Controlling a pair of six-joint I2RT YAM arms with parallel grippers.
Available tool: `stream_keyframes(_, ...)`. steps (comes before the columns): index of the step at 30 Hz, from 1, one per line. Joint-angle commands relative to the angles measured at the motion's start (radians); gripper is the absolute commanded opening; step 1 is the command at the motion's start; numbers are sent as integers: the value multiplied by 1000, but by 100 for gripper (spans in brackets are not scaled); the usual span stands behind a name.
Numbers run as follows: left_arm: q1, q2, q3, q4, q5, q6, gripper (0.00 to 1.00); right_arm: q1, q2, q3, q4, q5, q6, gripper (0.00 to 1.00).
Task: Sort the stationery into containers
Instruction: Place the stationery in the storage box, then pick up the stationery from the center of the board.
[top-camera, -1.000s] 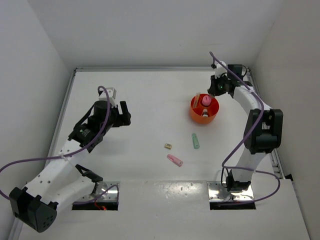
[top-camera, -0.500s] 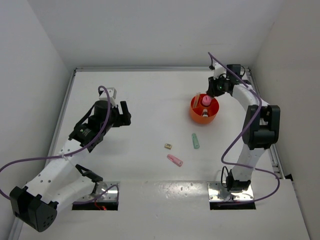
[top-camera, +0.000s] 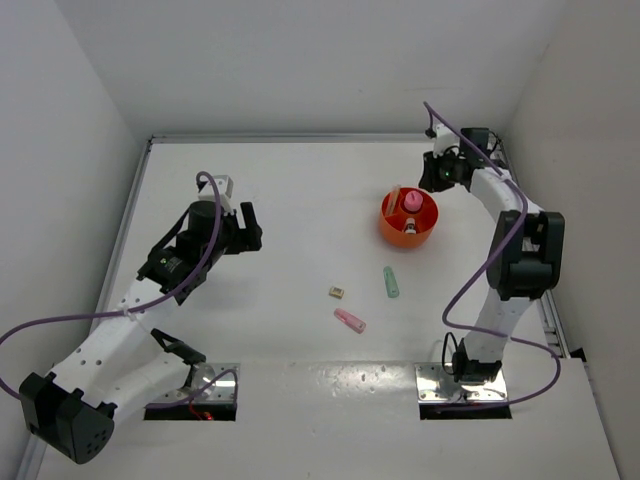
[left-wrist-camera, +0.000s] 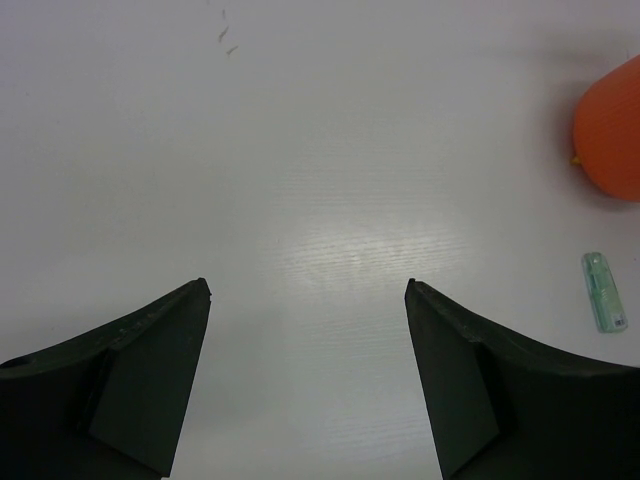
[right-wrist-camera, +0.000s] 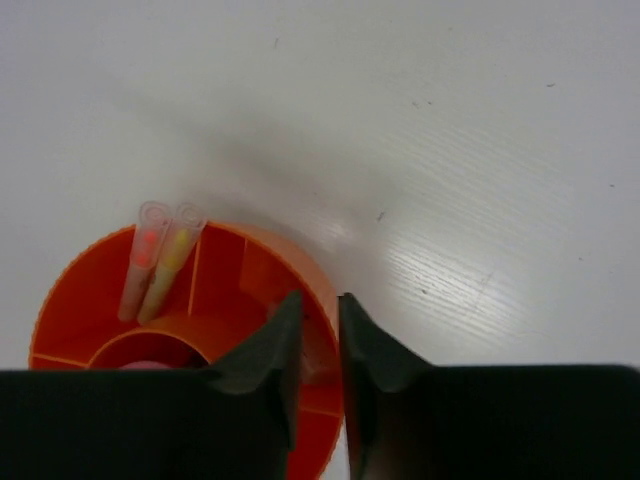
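Observation:
The round orange container (top-camera: 384, 213) with inner dividers stands at the right of the table. A chunky pink tube (top-camera: 411, 202) stands in its middle. In the right wrist view a pink pen (right-wrist-camera: 141, 264) and a yellow pen (right-wrist-camera: 168, 264) lean in one compartment of the container (right-wrist-camera: 80, 262). My right gripper (top-camera: 431, 183) (right-wrist-camera: 320, 297) hovers over the container's far right rim, jaws a narrow gap apart and empty. On the table lie a mint-green stick (top-camera: 390, 282) (left-wrist-camera: 604, 291), a small tan block (top-camera: 337, 292) and a pink stick (top-camera: 349, 320). My left gripper (top-camera: 250, 226) (left-wrist-camera: 307, 285) is wide open and empty, far to the left.
White walls enclose the table on three sides, and the right wall runs close behind the right arm. A raised metal edge (top-camera: 135, 215) borders the table's left side. Purple cables loop off both arms.
My right gripper has drawn slightly back from the container, and its jaws have parted a little. The left arm and the loose items have not moved.

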Motion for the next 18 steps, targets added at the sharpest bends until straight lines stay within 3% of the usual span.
stream_keyframes(1,6,-1,0,32,11,14,84,-14,-170,-62,147,70,42,9)
stream_keyframes(2,6,-1,0,32,11,14,84,-14,-230,-104,197,99,56,2)
stream_keyframes(4,6,-1,0,41,11,23,70,-14,-348,-201,279,67,67,0)
stream_keyframes(5,6,10,0,41,26,32,55,-14,-429,-211,267,-6,17,0)
stream_keyframes(6,6,19,0,41,50,32,11,-14,-445,-190,208,-260,-49,6)
stream_keyframes(7,6,19,0,50,66,41,0,4,-445,-166,-18,-387,-141,13)
stream_keyframes(8,6,28,0,50,82,57,0,18,-445,-141,-170,-484,-260,25)
stream_keyframes(9,6,28,0,50,134,66,0,48,-413,-124,-324,-687,-571,42)
stream_keyframes(10,6,38,0,63,158,75,0,62,-401,-124,-542,-762,-708,74)
stream_keyframes(11,6,38,0,72,179,89,3,82,-401,-142,-589,-795,-798,80)
stream_keyframes(12,6,47,0,72,216,89,16,148,-388,-173,-610,-768,-870,81)
stream_keyframes(13,6,47,0,72,237,89,51,183,-388,-193,-629,-737,-899,82)
stream_keyframes(14,6,68,-9,81,260,100,66,218,-397,-216,-599,-656,-900,82)
stream_keyframes(15,6,79,-9,81,297,100,80,290,-416,-268,-568,-614,-851,75)
stream_keyframes(18,6,111,0,81,291,112,85,436,-449,-397,-346,-432,-636,51)
